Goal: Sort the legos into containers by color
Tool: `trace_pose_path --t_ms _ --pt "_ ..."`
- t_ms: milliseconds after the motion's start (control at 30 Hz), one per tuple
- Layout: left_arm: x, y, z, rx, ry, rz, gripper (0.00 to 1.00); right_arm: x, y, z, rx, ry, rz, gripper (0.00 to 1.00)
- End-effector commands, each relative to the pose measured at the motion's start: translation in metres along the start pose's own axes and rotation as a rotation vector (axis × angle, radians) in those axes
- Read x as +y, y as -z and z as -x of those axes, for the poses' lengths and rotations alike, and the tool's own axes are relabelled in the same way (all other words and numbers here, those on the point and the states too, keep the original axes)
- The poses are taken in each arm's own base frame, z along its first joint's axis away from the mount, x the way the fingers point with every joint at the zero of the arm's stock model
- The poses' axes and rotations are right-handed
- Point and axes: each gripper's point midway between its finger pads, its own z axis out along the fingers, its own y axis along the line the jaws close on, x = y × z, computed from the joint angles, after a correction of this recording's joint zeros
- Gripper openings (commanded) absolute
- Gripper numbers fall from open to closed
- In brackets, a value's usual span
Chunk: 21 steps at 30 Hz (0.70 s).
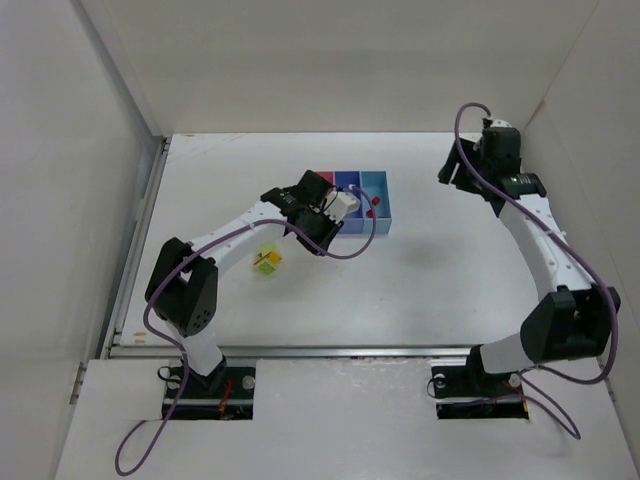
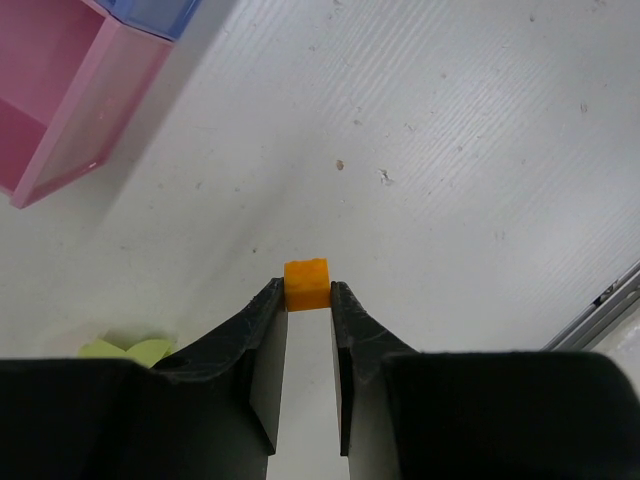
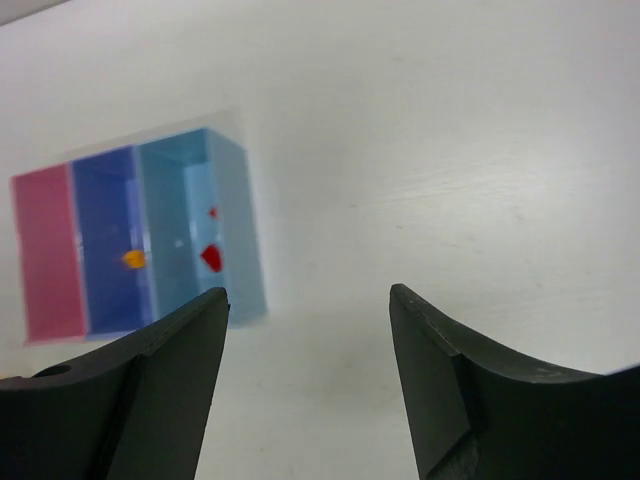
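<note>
My left gripper (image 2: 308,292) is shut on a small orange lego (image 2: 306,284), pinched at the fingertips over bare table. The pink bin (image 2: 60,130) is up and to the left of it, and the purple-blue bin (image 2: 150,12) is beyond that. In the top view the left gripper (image 1: 318,240) is just in front of the bin row (image 1: 383,228). My right gripper (image 3: 308,300) is open and empty, well to the right of the bins (image 1: 452,172). The purple-blue bin (image 3: 105,200) holds one orange lego (image 3: 132,258). The light blue bin (image 3: 235,230) holds two red legos (image 3: 211,257).
A lime green lego and a yellow lego (image 1: 267,260) lie close together on the table, left of the left gripper; the lime one shows in the left wrist view (image 2: 125,350). A metal rail (image 1: 300,350) runs along the table's near edge. White walls enclose the table.
</note>
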Motion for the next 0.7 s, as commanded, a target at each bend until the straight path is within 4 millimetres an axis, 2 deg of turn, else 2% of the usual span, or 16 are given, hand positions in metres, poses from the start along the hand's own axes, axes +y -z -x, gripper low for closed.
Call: trace_pose_path --t_ms 0,33,233,267,433,467,533,567,633,667 --pt "-0.002 0.020 0.023 -0.085 -0.006 0.005 0.00 -0.040 0.015 0.012 -0.088 -0.046 -0.132 0.71" --pt "0.000 0.023 0.029 -0.099 -0.019 0.017 0.00 -0.044 0.022 0.014 -0.103 -0.053 -0.138 0.71" --pt "0.010 0.026 0.071 -0.171 -0.044 0.048 0.00 -0.070 0.031 0.005 -0.108 -0.072 -0.218 0.71" --pt "0.014 0.024 0.076 -0.181 -0.045 0.062 0.00 -0.069 0.035 0.008 -0.121 -0.073 -0.214 0.71" --pt "0.032 0.030 0.107 -0.264 -0.054 0.154 0.00 -0.076 0.033 -0.006 -0.098 -0.081 -0.241 0.71" --pt "0.034 0.026 0.110 -0.276 -0.042 0.164 0.00 -0.079 0.033 -0.005 -0.100 -0.086 -0.248 0.71" --pt "0.041 0.026 0.134 -0.367 -0.045 0.194 0.00 -0.079 0.032 -0.009 -0.088 -0.086 -0.242 0.71" --pt "0.041 0.022 0.133 -0.359 -0.033 0.191 0.00 -0.080 0.030 -0.014 -0.078 -0.085 -0.246 0.71" --pt "0.046 0.019 0.147 -0.408 -0.029 0.208 0.00 -0.081 0.032 -0.016 -0.078 -0.085 -0.246 0.71" --pt "0.048 0.009 0.147 -0.398 -0.027 0.207 0.00 -0.081 0.034 -0.017 -0.079 -0.085 -0.245 0.71"
